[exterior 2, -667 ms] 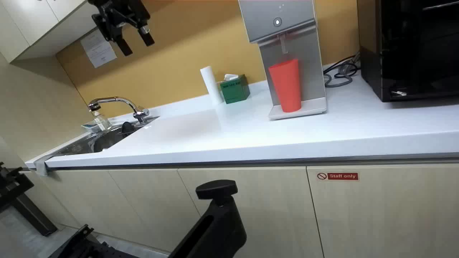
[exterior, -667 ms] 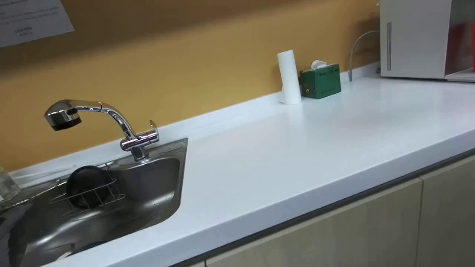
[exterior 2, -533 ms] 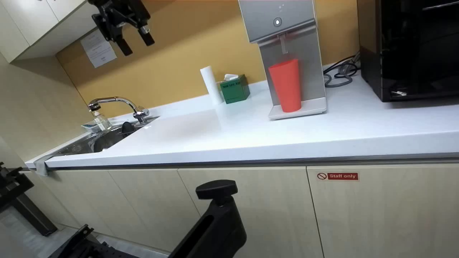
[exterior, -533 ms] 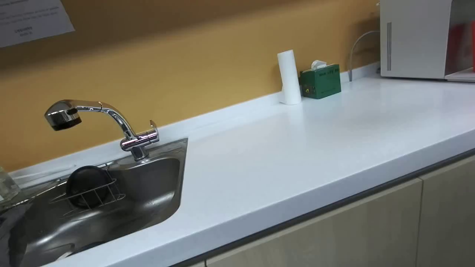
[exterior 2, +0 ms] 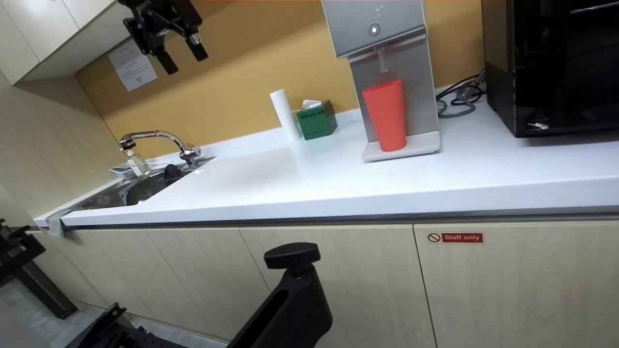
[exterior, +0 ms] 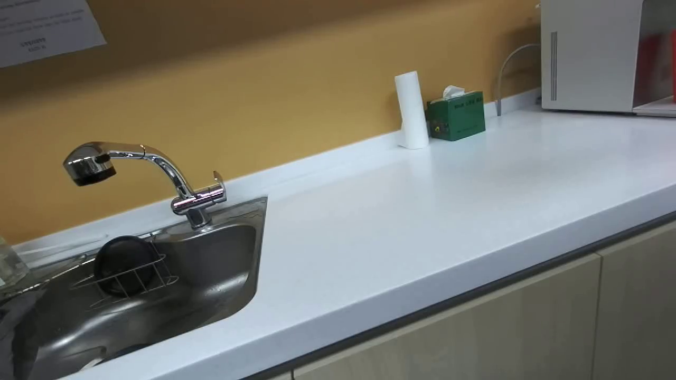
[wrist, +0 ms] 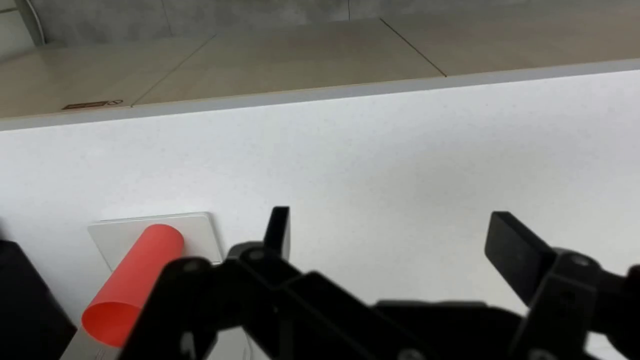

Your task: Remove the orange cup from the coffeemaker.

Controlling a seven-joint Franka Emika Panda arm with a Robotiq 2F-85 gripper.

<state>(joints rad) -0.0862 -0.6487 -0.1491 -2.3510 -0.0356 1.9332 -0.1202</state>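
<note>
The orange cup is a red-orange tapered cup standing on the light tray of the coffeemaker, under its spout. In an exterior view only a sliver of the cup shows at the right edge, with the side of the coffeemaker. In the wrist view the cup lies at lower left on the coffeemaker's tray, to the left of the jaws. My gripper is high above the counter, left of the coffeemaker. In the wrist view the gripper is wide open with nothing between its fingers.
A paper towel roll and a green tissue box stand by the wall. A black appliance is right of the coffeemaker, with cables between. A sink with a faucet is at the far left. Cabinets hang above.
</note>
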